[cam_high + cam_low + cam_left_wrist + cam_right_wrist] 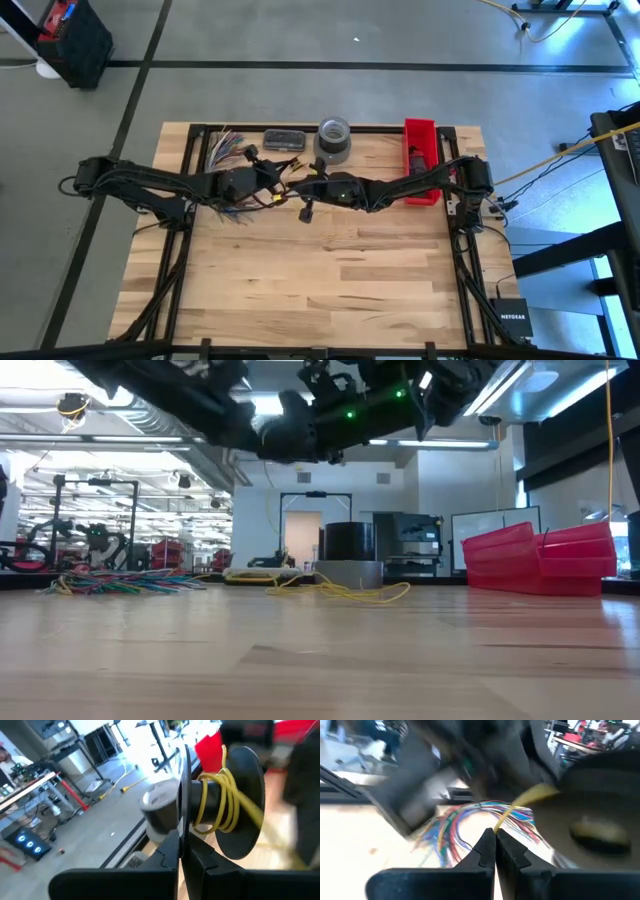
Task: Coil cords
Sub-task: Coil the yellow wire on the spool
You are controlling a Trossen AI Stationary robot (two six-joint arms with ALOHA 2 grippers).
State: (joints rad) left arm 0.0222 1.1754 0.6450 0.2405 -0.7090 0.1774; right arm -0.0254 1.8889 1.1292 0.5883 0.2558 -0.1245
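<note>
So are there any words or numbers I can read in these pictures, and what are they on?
"NETGEAR": white letters on the small black box beside the table's corner, in the high view.

The flat dark case at the table's far edge has marks too small to read.

Nothing readable on the red bin, tape roll or spool.

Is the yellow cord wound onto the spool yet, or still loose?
Partly wound: several turns of the yellow cord wrap the black spool in the left wrist view, while a loose length lies on the table.
</note>
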